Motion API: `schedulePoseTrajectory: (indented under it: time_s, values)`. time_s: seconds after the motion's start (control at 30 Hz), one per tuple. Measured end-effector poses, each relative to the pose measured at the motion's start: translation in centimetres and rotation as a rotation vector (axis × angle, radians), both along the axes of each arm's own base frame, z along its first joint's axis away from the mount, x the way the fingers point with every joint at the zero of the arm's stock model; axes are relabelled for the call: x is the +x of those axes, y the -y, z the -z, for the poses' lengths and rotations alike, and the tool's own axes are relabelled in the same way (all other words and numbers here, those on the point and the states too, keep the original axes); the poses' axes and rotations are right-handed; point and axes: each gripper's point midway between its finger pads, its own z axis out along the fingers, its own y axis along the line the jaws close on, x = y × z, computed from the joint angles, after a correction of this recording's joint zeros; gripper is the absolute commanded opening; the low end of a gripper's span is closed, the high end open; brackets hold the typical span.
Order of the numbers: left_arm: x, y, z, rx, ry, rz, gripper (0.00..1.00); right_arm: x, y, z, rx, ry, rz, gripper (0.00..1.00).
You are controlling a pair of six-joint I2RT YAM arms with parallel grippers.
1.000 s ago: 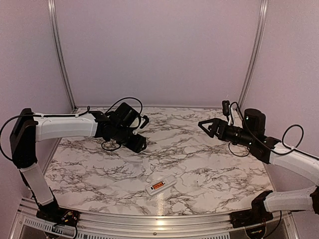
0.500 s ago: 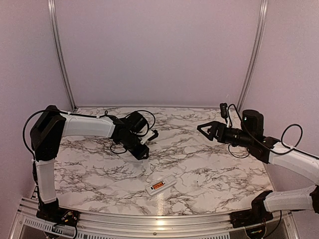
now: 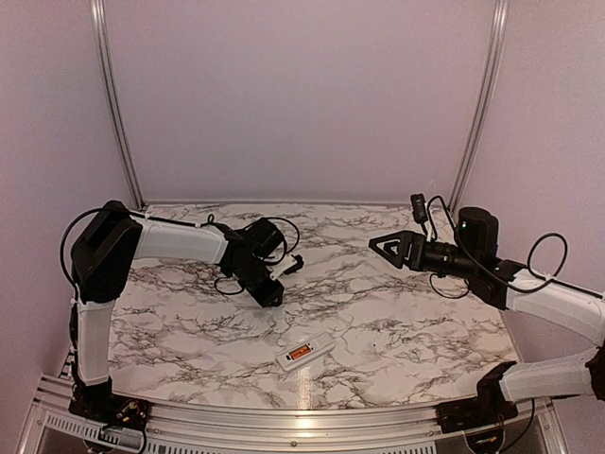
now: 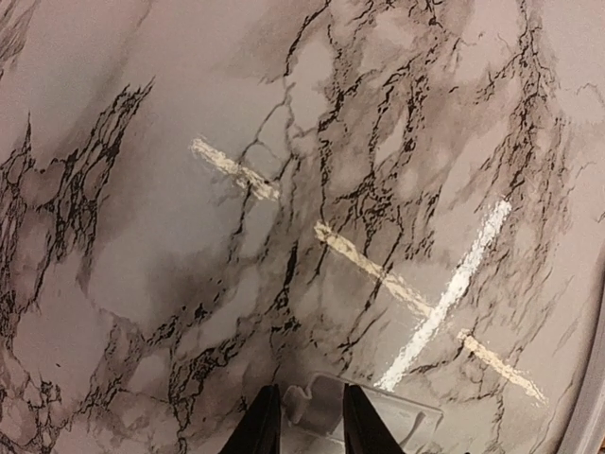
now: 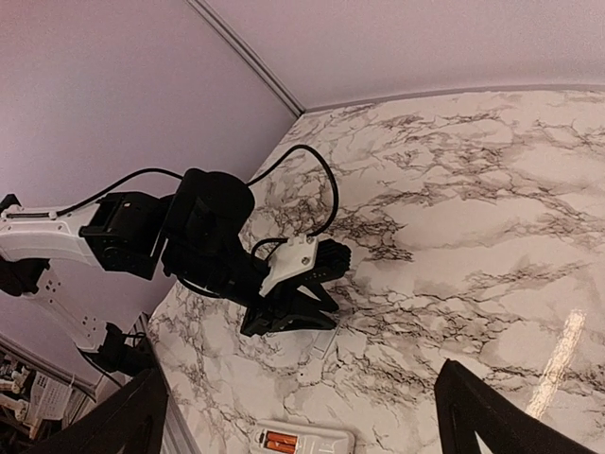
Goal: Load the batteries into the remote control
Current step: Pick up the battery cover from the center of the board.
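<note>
The white remote control (image 3: 304, 352) lies back up near the table's front middle. Two orange-red batteries (image 3: 299, 353) sit side by side in its open recess, also seen in the right wrist view (image 5: 281, 442). My left gripper (image 3: 270, 295) is down at the tabletop behind and to the left of the remote. Its jaws (image 4: 307, 402) are nearly together on the tabbed end of a translucent white battery cover (image 4: 378, 416) that lies flat on the marble. My right gripper (image 3: 386, 248) is open and empty, raised over the right half of the table and pointing left.
The marble tabletop (image 3: 406, 322) has pale tape marks (image 4: 444, 293) beyond the left gripper. Black cables (image 3: 284, 232) loop off the left wrist. Purple walls and metal rails (image 3: 112, 104) close the back and sides.
My left gripper has swung toward the table's middle and dropped to the tabletop onto the cover. My right gripper has drifted slightly left. The remote has not moved.
</note>
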Motion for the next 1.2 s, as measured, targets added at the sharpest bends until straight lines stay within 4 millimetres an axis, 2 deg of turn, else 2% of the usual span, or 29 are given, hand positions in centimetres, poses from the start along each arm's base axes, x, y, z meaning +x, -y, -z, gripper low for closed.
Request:
schedulePoseTrajectory:
  time_s: [0.2,0.43,0.6,0.7,0.83,0.9,1.07,1.2]
  values:
    - [0.3,0.0,0.2,0.002,0.007,-0.005,0.16,-0.2,-0.3,0.0,0.010,0.002,-0.024,0.96]
    - [0.4,0.1,0.1,-0.002,0.009,0.001,0.00,-0.3,-0.4,0.2,0.011,-0.001,-0.035,0.93]
    - [0.1,0.0,-0.1,-0.007,0.003,0.002,0.00,-0.4,-0.8,0.7,0.011,-0.016,-0.058,0.91]
    - [-0.2,-0.1,-0.9,-0.022,0.005,0.005,0.00,-0.5,-1.1,1.1,0.012,-0.031,-0.080,0.87]
    - [-0.5,0.2,-4.4,-0.093,0.039,0.012,0.00,-0.7,-1.7,1.7,0.022,-0.054,-0.124,0.82]
    - [-0.5,0.5,-7.3,-0.158,0.086,0.006,0.00,-0.9,-2.0,2.1,0.030,-0.079,-0.147,0.80]
    - [-0.7,0.6,-16.2,-0.380,0.233,-0.035,0.00,-1.4,-3.1,3.0,0.038,-0.132,-0.187,0.75]
    - [-0.8,1.0,-20.9,-0.511,0.313,-0.072,0.00,-1.6,-5.1,2.2,0.045,-0.138,-0.231,0.70]
